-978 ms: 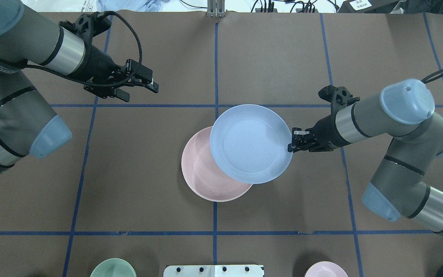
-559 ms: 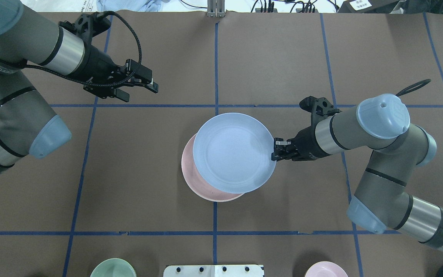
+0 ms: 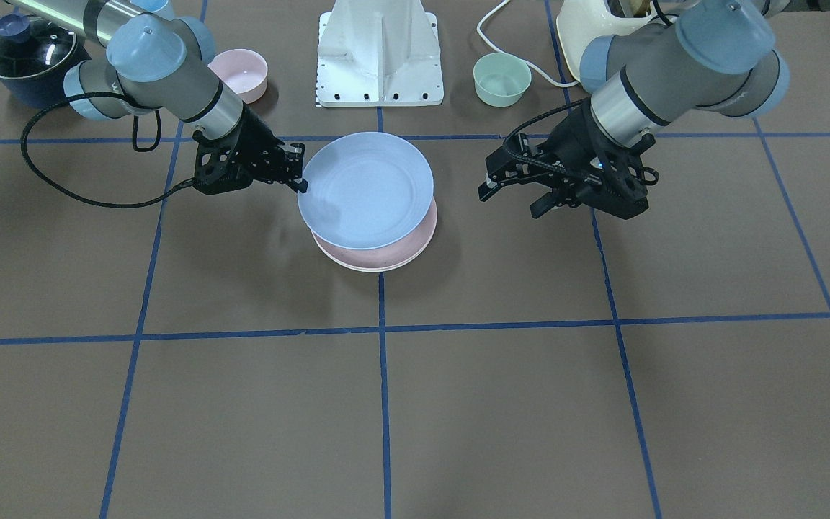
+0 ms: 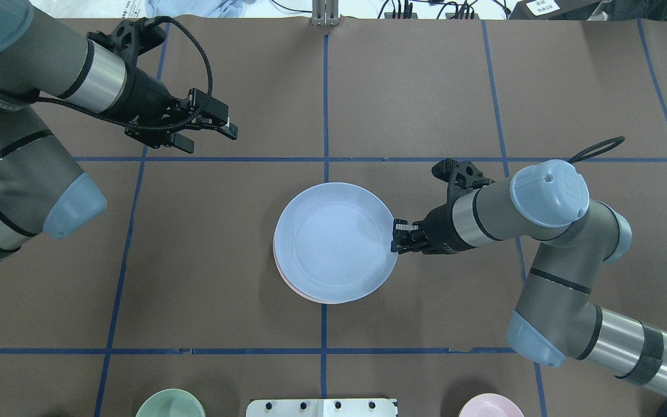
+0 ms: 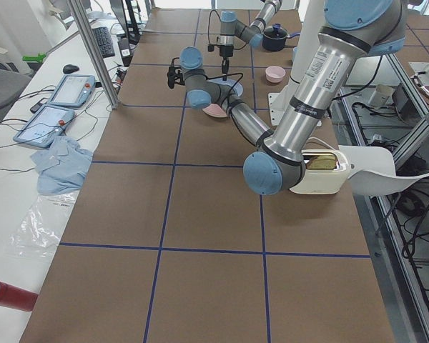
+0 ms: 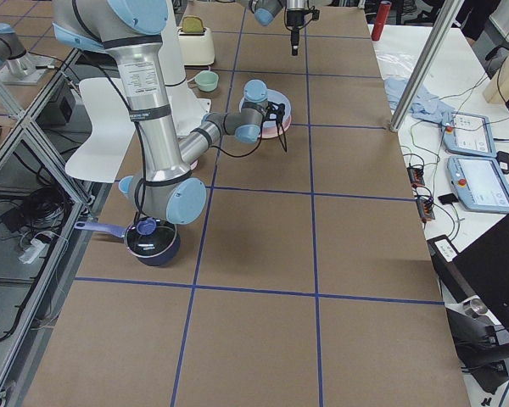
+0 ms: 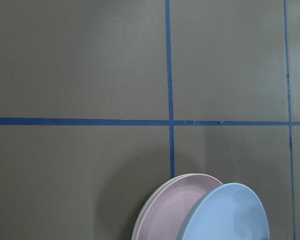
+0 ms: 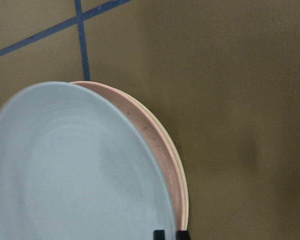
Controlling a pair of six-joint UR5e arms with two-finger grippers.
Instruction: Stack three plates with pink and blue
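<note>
Right gripper (image 4: 395, 237) was clamped on the blue plate (image 4: 333, 240) at its rim, tilting it just above the pink plate (image 8: 150, 140), nearly covered from overhead; the cream plate (image 8: 186, 200) showed only a thin edge underneath. Left gripper (image 3: 510, 202) hung spread open, well apart

Even overhead light, soft shadows, sharp

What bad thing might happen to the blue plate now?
The right gripper pinches the blue plate by only one edge of its rim, so the plate might slip or tip out. It hangs over the pink plate and is not yet resting on it, so if let go now it may land crooked and slide off.
</note>
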